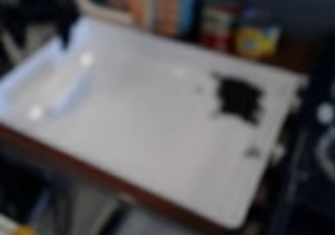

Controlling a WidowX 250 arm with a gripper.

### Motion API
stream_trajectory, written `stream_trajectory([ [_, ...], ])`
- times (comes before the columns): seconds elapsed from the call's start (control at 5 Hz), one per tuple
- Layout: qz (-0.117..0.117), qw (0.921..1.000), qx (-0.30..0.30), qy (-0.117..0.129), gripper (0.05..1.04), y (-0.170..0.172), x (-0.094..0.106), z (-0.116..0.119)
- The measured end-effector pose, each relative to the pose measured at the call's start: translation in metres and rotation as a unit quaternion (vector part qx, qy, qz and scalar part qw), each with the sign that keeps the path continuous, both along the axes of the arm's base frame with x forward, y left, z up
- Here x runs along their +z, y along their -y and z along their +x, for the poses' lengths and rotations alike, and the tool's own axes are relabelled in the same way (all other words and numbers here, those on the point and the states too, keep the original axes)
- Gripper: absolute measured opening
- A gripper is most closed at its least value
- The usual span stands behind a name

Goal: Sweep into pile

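Blur is softening every outline, so the dark pile [240, 98] is reading as one ragged-edged patch, its separate pieces impossible to make out. It is lying on the white tray [144, 121], towards the right-hand side in the camera view. A smaller dark scrap [252, 152] is sitting below it, apart from it and near the tray's right edge; whether it is the same stuff, I cannot tell. The pale blue-edged trough [75, 82] at the left is running out of the view at the left edge, and its exact shape is staying unclear.

The gripper is set wide open, well above the table and pointing nearly straight down; what it is holding or touching, if anything, I cannot tell.

Beyond the tray's far edge, a bottle with red on it [219, 28] is standing just beside a yellow-labelled container [256, 35], with an orange panel [167, 6] to their left, cut off at the top. A brown edge [98, 173] is running along the tray's near side.
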State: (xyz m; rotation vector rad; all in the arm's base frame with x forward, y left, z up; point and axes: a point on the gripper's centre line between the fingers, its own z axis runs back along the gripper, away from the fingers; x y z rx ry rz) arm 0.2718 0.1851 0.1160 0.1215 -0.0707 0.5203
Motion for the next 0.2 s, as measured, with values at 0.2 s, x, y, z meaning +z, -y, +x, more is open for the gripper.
stream_trajectory([
  [0.2, -0.001, 1.0000, 0.004, 0.002, 1.001, -0.0014, 0.0032, -0.0024],
])
